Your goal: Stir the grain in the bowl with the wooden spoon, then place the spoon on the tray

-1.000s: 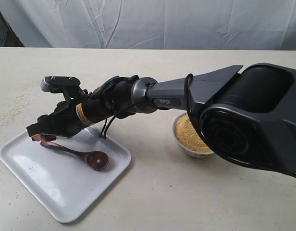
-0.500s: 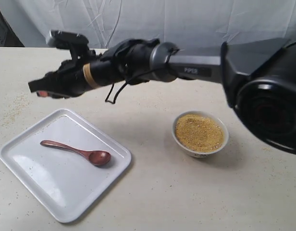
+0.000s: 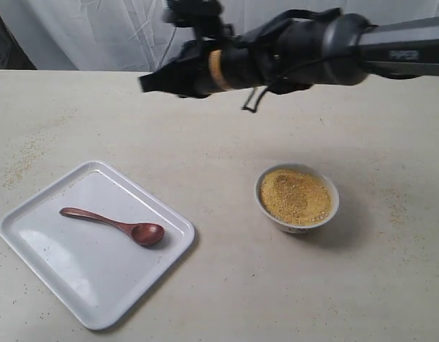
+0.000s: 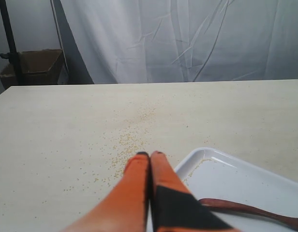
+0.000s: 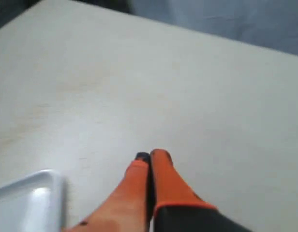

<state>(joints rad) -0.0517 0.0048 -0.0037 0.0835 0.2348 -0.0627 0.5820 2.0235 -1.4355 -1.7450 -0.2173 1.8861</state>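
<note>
The dark reddish-brown wooden spoon [image 3: 114, 226] lies flat on the white tray [image 3: 77, 285] at the front left, scoop toward the bowl; its handle also shows in the left wrist view as the spoon [image 4: 245, 210] on the tray [image 4: 221, 166]. The small white bowl [image 3: 296, 199] stands right of the tray, filled with yellow grain [image 3: 295, 194]. My right gripper [image 3: 145, 83] hangs high above the table behind the tray, fingers pressed together, empty; its wrist view shows the same shut right gripper [image 5: 150, 155]. My left gripper [image 4: 150, 154] is shut, empty, beside the tray's corner.
Loose yellow granules [image 4: 127, 145] are scattered on the beige table beside the tray. A white cloth backdrop [image 3: 98, 35] hangs behind the table. A box [image 4: 35, 67] stands off the table's far edge in the left wrist view.
The right gripper let go of the spoon's handle on the tray, then rose and swung up and to the right, away from the tray. The spoon stays where it was laid.
</note>
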